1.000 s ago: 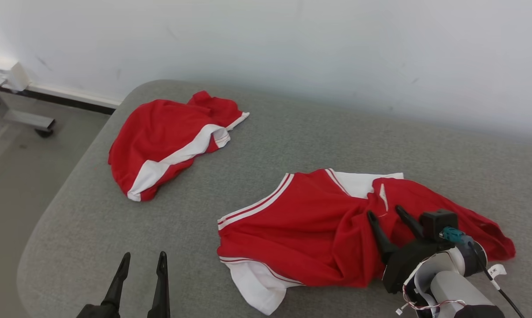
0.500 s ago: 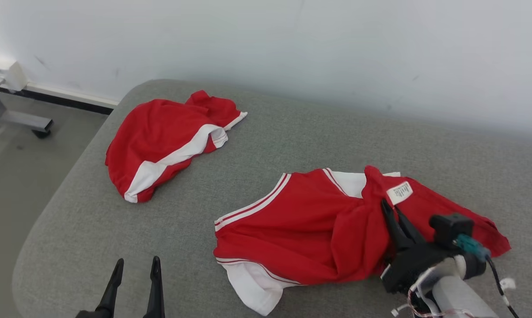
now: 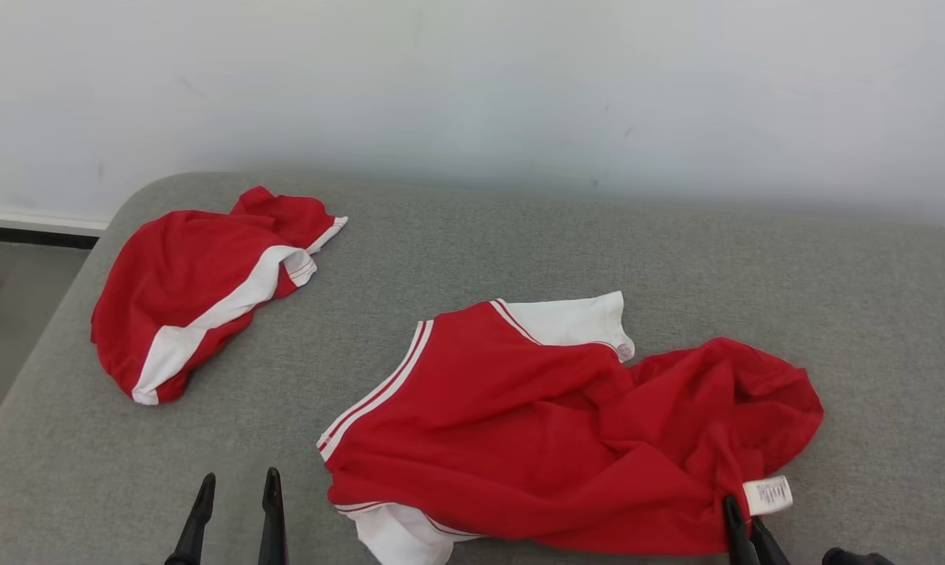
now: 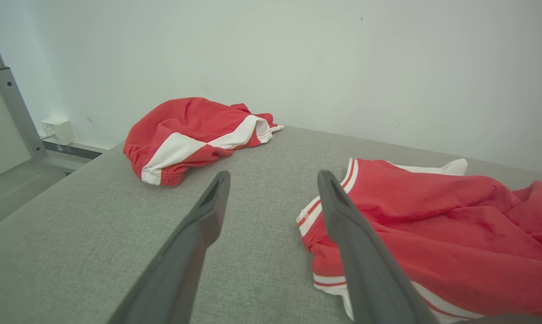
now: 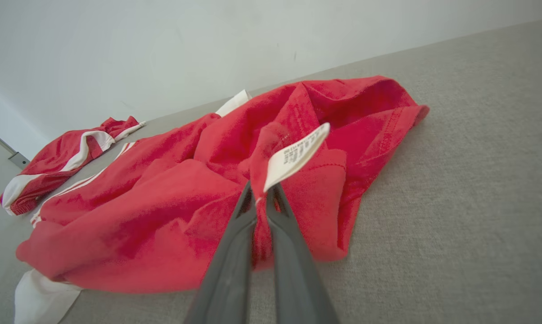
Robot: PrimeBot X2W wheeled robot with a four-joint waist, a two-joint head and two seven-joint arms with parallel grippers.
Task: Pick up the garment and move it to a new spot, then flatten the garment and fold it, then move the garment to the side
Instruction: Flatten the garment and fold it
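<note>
At 7 o'clock in the head view, closest to the robot, the left gripper [image 3: 238, 476] hangs over the bare padded grey fabric surface [image 3: 480, 235]. Its two long dark fingers are spread apart with nothing between them. At 5 o'clock the right gripper [image 3: 741, 512] has its jaws pressed together on a fold at the near edge of the red knit garment with white trim [image 3: 535, 424], just beside the small white printed care label [image 3: 768, 495]. The right wrist view shows that label [image 5: 298, 155] sticking up right above the closed fingertips.

The garment lies crumpled across the middle of the surface, bunched toward 3 o'clock. Its striped edge and white panels lie toward 9 o'clock. Farther off, at 10 o'clock and well apart from it, a second rumpled red garment with a broad white band [image 3: 190, 290] rests near the surface's rounded corner. A plain white wall [image 3: 472, 78] stands behind at 12 o'clock.
</note>
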